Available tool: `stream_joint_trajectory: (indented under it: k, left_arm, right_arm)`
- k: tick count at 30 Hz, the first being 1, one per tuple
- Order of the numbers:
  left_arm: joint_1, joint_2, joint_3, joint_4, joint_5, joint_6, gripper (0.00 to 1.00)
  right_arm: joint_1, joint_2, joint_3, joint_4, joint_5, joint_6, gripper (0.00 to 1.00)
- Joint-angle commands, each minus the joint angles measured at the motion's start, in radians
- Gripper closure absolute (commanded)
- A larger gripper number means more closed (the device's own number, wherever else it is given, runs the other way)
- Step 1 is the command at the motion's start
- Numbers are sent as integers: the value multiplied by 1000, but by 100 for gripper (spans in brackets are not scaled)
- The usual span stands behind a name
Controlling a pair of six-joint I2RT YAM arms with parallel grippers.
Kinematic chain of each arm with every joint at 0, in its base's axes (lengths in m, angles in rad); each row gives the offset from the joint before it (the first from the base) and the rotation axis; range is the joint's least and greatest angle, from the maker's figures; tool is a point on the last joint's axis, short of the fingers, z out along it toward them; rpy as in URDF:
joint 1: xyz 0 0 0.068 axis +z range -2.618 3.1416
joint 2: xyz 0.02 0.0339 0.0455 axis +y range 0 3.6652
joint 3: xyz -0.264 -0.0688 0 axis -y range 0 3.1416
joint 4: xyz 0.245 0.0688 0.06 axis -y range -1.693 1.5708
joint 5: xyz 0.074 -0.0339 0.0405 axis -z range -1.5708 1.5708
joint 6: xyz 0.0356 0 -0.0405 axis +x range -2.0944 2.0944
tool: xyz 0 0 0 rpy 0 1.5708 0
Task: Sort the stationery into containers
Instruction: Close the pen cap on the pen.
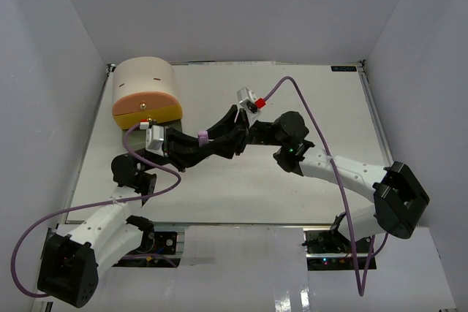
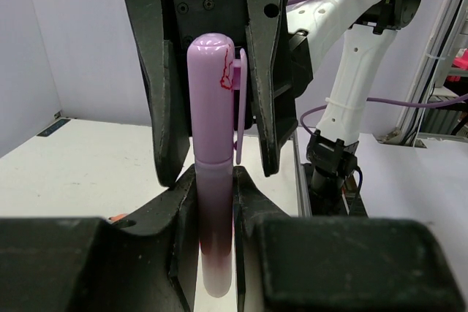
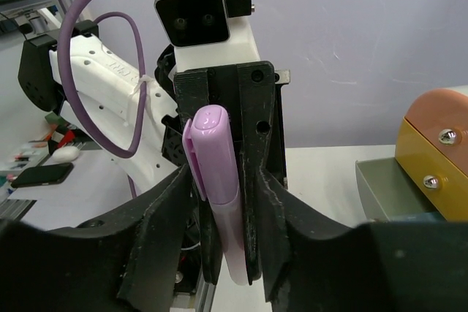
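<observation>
One pen (image 1: 202, 139), lilac, is up off the table (image 1: 248, 188) near its middle, where both arms meet. We note its long axis close to upright in both wrist views, cap (image 2: 212, 56) on top and clip (image 2: 240, 122) down one side. From above it reads only as a short lilac stub, end-on.

Left gripper (image 2: 214, 195): jaws closed tight on the lower barrel, pads pressed to both sides. Right gripper (image 3: 221, 180): jaws parted a little around the cap end, thin gaps either side as far as we can judge; it has no firm hold.

Hard to see: black fingers cover most of the pen in the top view. The barrel's lower part sinks into shadow between the left pads.

Surfaces: the pen is smooth, glossy plastic with a rounded cap, a small red scribble by the clip, and a barrel darkening to purple lower down. Fingers are matte black and ribbed.

Cabinet (image 1: 142, 78), a beige half-cylinder, stands at the far left of the table, just behind the left wrist. The peach drawer (image 3: 439, 107) sits over the yellow drawer (image 3: 431, 162), each with a round metal knob (image 3: 447, 136). The grey-green drawer (image 3: 387, 188) juts out past them, partly cut off by a finger.
</observation>
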Motion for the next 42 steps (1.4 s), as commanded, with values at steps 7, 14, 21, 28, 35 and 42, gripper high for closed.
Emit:
stream_joint_trajectory:
  k: [7,14,21,28,35,42]
  left_arm:
    - [6,-21,9,-19,2,29,93]
    - [6,-25,8,-47,5,41,94]
    - [6,-36,5,-89,17,51,94]
    - [4,-33,18,-151,45,71,94]
    - [6,-27,31,-191,62,75,94]
    - [6,-21,37,-200,69,74,93]
  right_arm:
    - [6,-73,26,-107,-23,-78,31]
    - [6,-176,-19,-279,34,-192,15]
    - [3,-236,33,-542,111,-313,4]
    - [0,-210,176,-702,122,-409,7]
    - [1,-158,284,-691,65,-407,0]
    - [0,-76,340,-667,34,-374,14]
